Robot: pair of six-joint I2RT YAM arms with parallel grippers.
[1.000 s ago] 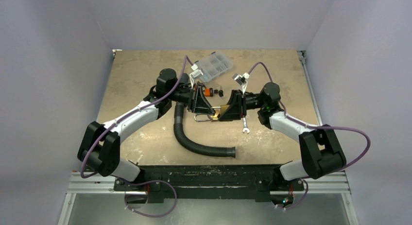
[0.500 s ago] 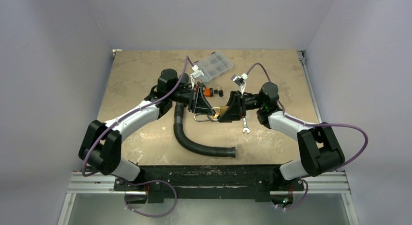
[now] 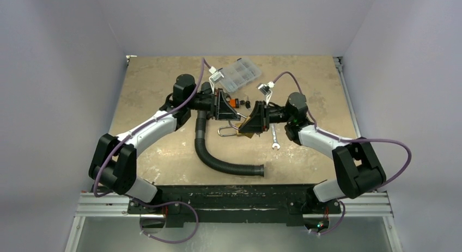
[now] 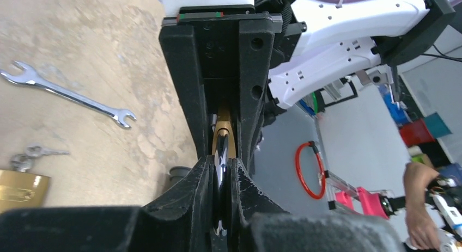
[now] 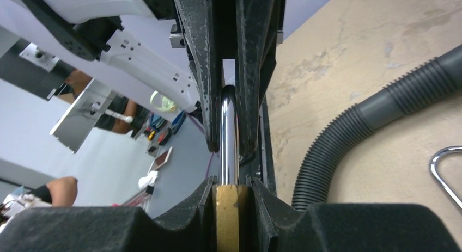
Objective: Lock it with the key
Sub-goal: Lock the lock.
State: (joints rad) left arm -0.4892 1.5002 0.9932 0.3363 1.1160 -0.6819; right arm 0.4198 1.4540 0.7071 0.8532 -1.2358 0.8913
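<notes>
Tan, scuffed table top [image 3: 152,88] inside pale lilac walls [image 3: 65,72]; two arms meet over its middle.
The brass padlock [image 5: 228,214] is held between them: the right gripper [image 5: 229,189] is closed tight on its body, the left gripper [image 4: 220,166] is closed on its steel shackle [image 5: 229,127]. A ring of keys [image 4: 41,152] lies on the table, beside a second padlock [image 4: 22,191]. Since a second ago both grippers have shifted toward the far wall, and the left one has turned.
</notes>
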